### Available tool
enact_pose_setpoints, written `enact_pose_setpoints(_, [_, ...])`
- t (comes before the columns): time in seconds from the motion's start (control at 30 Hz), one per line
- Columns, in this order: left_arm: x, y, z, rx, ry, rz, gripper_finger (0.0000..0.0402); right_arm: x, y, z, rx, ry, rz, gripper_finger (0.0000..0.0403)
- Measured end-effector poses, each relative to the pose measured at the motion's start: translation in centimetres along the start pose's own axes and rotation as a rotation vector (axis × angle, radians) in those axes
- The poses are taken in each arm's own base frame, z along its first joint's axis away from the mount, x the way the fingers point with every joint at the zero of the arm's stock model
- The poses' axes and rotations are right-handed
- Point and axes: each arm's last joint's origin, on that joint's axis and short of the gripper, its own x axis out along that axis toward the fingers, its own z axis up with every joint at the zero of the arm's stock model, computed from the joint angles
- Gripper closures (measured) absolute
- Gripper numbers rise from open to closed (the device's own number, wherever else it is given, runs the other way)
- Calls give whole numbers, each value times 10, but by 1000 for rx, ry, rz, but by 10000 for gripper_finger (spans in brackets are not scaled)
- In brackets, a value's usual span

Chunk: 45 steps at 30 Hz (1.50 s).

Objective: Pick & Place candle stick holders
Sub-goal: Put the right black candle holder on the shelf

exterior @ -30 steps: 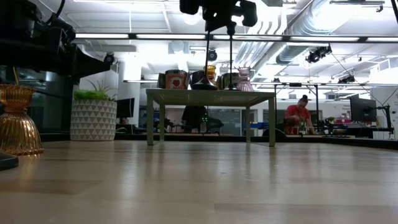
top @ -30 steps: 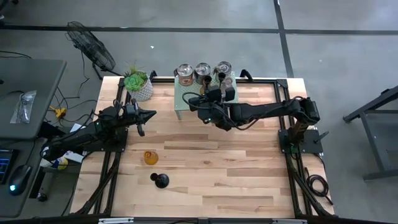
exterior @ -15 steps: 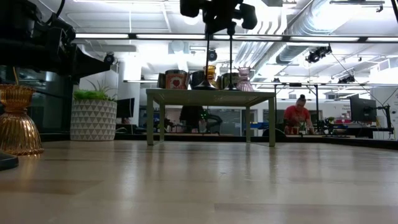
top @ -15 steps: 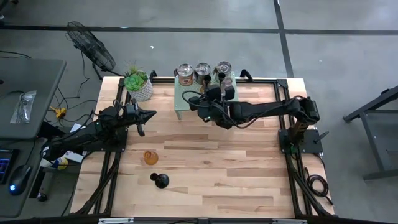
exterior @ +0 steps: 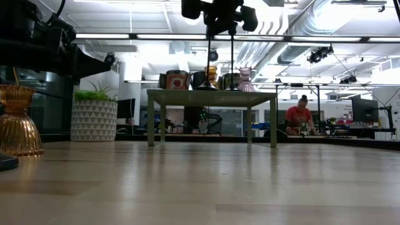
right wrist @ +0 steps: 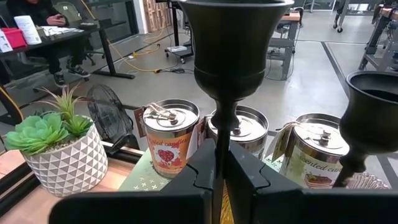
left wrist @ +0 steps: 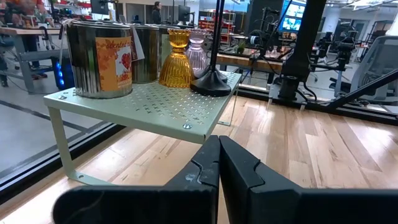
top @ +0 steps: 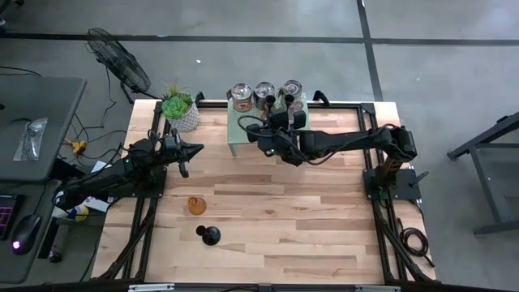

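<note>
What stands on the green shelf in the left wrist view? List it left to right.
Labelled silver tin → second silver tin → amber glass holder → pale pink glass holder → black stemmed holder.

holders (top: 264,96) on shelf (top: 236,128), plant (top: 179,110) left

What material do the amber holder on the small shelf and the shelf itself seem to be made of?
The amber holder looks like glass: it is translucent, ribbed and glossy, with light glowing through it. The shelf looks like sheet metal painted pale green with a matte finish: it is thin, perforated with small holes, and stands on thin bent legs.
</note>
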Motion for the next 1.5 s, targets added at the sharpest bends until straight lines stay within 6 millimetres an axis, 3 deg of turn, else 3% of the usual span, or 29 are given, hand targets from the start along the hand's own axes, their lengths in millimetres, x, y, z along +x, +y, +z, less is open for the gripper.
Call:
enact_pose_setpoints(0.53, [0, 0, 0, 0, 0, 0, 402, 2, -1, 1, -2, 1, -7, 388])
enact_pose_setpoints(1.13, [0, 0, 0, 0, 0, 0, 402, 5, -2, 1, -3, 4, -10, 295])
enact_pose_setpoints(1.5, [0, 0, 0, 0, 0, 0, 402, 5, -2, 1, 6, 6, -7, 212])
